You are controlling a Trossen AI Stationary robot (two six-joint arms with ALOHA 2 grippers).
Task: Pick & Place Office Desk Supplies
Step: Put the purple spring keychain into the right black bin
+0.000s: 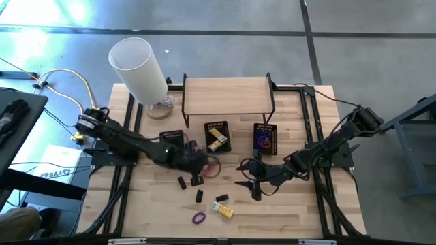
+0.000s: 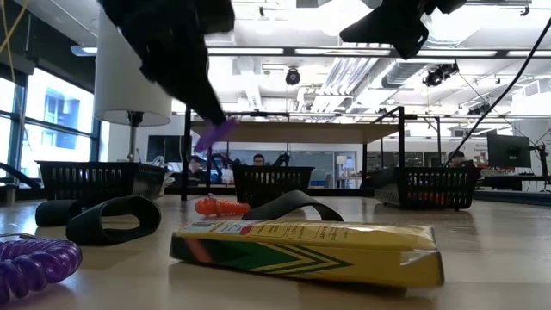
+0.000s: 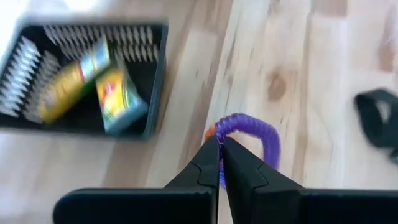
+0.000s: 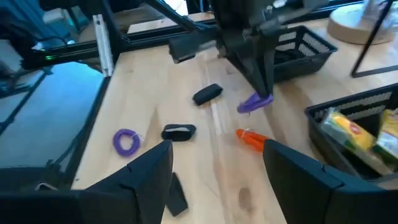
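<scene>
Your left pincer (image 3: pixel 221 163) has its fingers pressed together on a purple coiled band loop (image 3: pixel 249 134), holding it clear of the pale wooden worktop (image 1: pixel 286 211) just in front of the middle black mesh basket (image 1: pixel 217 137) (the low view shows the loop (image 2: pixel 213 131) hanging in the air under the dark fingers). An orange coiled band (image 4: pixel 250 139) lies on the wood right below it. That middle basket holds yellow crayon boxes (image 3: pixel 93 84); the basket to its right (image 1: pixel 265 138) holds purple and red loops.

Your right pincer (image 1: pixel 246 175) hovers nearby over the centre of the worktop, fingers spread apart with nothing between them, pointing toward the left one.

Nearer the front edge lie a second purple coiled loop (image 1: pixel 198 218), a yellow crayon box (image 1: pixel 221 209) and several small black clip-like pieces (image 1: pixel 199 196) scattered between the arms.

A third basket (image 1: pixel 172 138) sits to the left, partly under the left arm. Behind the baskets stands a low wooden shelf on black legs (image 1: pixel 227 94), and beside it a tall white cylinder lamp (image 1: pixel 139 69).
</scene>
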